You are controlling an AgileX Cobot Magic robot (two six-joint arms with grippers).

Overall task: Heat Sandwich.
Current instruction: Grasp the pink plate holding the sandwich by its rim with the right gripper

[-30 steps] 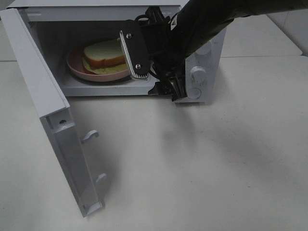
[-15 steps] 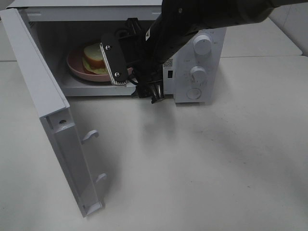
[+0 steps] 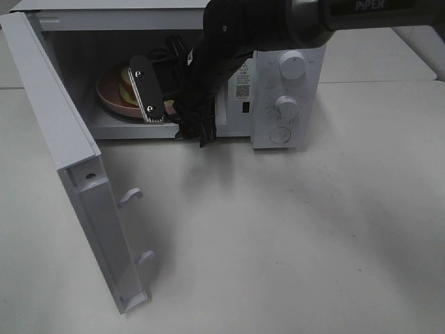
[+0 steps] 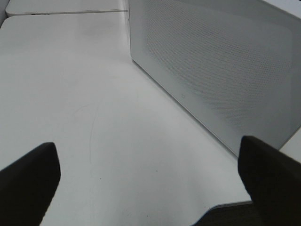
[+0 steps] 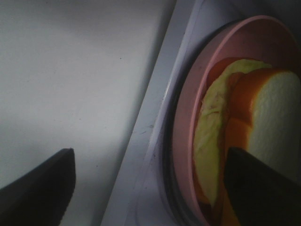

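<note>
The right tool (image 3: 174, 115) sits at the mouth of the microwave (image 3: 299, 90). Its jaws are spread wide and grip nothing that I can see. Just beyond it the sandwich (image 3: 125, 80) lies on its pink plate (image 3: 104, 94) inside the cavity, where it needs to be for heating. The door (image 3: 62, 139) stands swung out to the left, so shutting it looks like the next job. The left tool (image 4: 150, 188), also wide and empty, hangs over the counter (image 4: 70, 94) beside a white perforated panel, probably that door's outer face.
</note>
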